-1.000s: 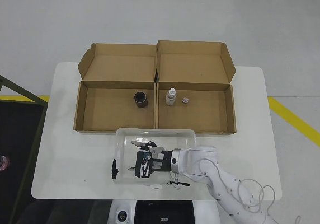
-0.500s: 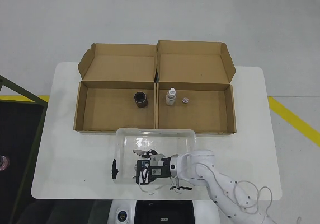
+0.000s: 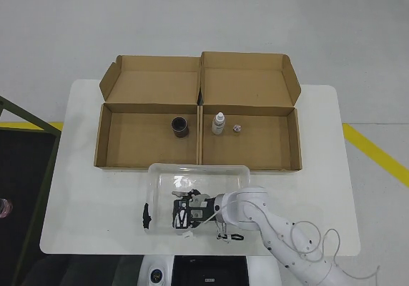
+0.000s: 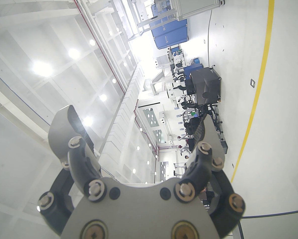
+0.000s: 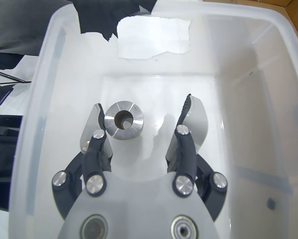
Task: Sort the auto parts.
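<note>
A silver metal bushing [image 5: 124, 123] with a centre hole stands on the floor of the clear plastic bin [image 5: 268, 80]. My right gripper [image 5: 144, 105] is open inside the bin, the bushing between its fingers and touching one fingertip [image 5: 99, 115]. In the top view this gripper [image 3: 183, 211] sits in the bin's [image 3: 237, 171] left half. My left gripper [image 4: 137, 114] is open, holds nothing and points up at the room. A dark brown cylinder [image 3: 180, 127] stands in the left cardboard box [image 3: 119, 143]. A white bottle [image 3: 219, 123] and a small round part [image 3: 237, 129] are in the right box [image 3: 276, 143].
Both cardboard boxes stand side by side behind the bin with lids folded back. Black tape [image 5: 101, 16] and a torn white label [image 5: 154, 37] stick to the bin's end wall.
My right gripper has moved down inside the bin. The parts in the boxes have not moved.
</note>
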